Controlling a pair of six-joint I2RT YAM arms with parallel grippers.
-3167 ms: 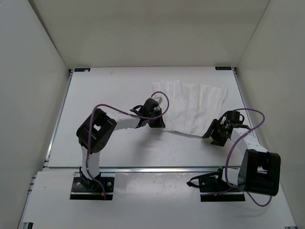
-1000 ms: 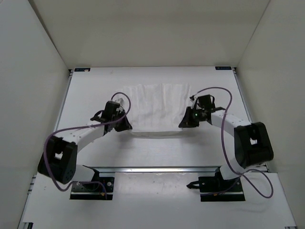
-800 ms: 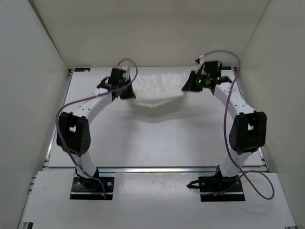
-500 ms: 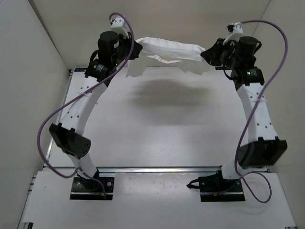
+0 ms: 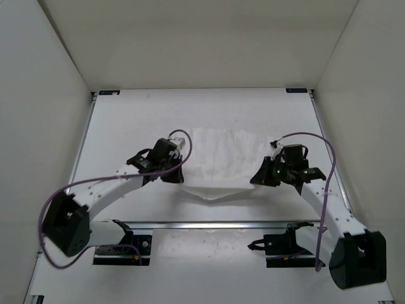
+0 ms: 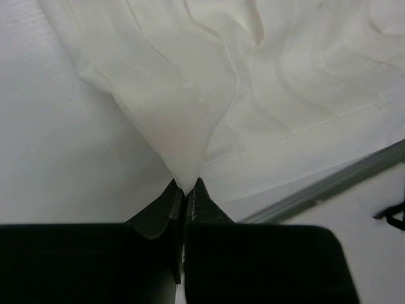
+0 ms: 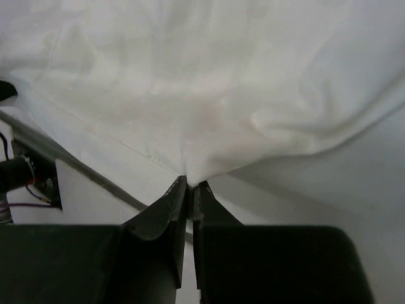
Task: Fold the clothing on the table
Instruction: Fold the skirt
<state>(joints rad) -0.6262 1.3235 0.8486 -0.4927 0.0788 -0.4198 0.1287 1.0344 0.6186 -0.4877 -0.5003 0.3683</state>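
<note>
Two corners pinched, left end effector (image 6: 188,188), right end effector (image 7: 190,184) clamped on creased white clothing (image 5: 221,157)

Your left arm (image 5: 117,188) and right arm (image 5: 324,204) are white links joined by black housings, each trailing a purple cable (image 5: 304,133). Black base plates (image 5: 117,248) sit near. The left pincer (image 6: 186,190) and right pincer (image 7: 190,187) are black, and a green light (image 5: 276,171) glows on the right wrist.
</note>
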